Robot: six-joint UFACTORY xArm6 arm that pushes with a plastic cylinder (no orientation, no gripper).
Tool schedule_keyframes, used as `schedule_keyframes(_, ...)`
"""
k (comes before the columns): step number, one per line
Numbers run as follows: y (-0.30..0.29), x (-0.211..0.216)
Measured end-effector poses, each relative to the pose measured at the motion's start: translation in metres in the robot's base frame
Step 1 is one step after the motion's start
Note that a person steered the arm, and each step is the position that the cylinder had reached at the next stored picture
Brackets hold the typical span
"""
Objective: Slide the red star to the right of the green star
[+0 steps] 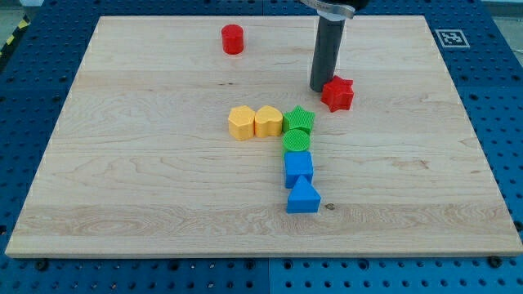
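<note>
Now the red star (337,94) sits toward the table's top right, my tip (319,88) touching its left side. No claw shows. Green star (300,119) sits nearby, beside yellow blocks (255,122).

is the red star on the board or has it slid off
On the board. The red star sits flat on the wooden board, well inside its edges, up-right of the green star, with my tip against its left side.

Wooden board (163,180) on blue pegboard (24,65)
</note>
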State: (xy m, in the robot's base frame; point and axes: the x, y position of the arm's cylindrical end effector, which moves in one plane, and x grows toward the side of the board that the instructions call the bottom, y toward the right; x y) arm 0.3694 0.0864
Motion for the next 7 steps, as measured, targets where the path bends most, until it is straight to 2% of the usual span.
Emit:
schedule_keyframes(2,0.0,0.011)
schedule_keyframes(3,0.005,-0.026)
schedule_keyframes(4,0.029,-0.017)
schedule_keyframes(7,0.037,0.039)
